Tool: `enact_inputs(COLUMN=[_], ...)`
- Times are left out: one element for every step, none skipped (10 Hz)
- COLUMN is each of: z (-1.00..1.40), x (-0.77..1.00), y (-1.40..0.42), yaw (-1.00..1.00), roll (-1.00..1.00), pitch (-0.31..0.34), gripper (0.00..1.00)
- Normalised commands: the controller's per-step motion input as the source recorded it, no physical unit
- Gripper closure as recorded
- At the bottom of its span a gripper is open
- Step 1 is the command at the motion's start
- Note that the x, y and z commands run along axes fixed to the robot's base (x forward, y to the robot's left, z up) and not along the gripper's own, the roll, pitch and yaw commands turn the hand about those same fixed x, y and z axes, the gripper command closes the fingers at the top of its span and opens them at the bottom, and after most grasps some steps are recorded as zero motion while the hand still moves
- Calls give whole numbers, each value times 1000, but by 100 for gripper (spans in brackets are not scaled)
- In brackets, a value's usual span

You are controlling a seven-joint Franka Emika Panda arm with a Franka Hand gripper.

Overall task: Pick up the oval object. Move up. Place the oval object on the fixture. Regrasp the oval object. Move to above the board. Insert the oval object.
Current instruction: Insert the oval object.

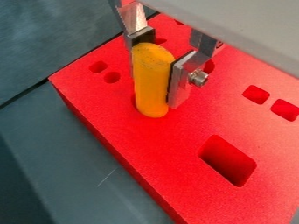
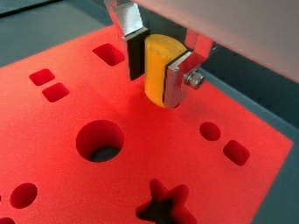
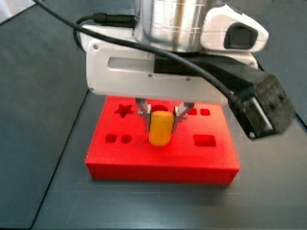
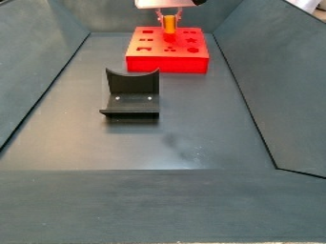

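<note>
Gripper [image 1: 163, 63] clamped on the upright peg [image 1: 149, 80] over the board [image 1: 176, 166]; slight misalignment could jam it on the rim

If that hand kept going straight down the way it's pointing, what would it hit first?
The hand points down at the red board with the yellow peg held upright between its fingers. The peg's lower end would meet the board first; it already looks at or in the board's top, though depth is unclear.
</note>
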Motion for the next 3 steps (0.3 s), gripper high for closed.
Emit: enact_inputs(z=[0,0,0], x=[0,0,0], y=[0,0,0], yaw=[0,0,0], roll=[9,0,0], pitch=[0,-7,0], gripper=[100,100,100])
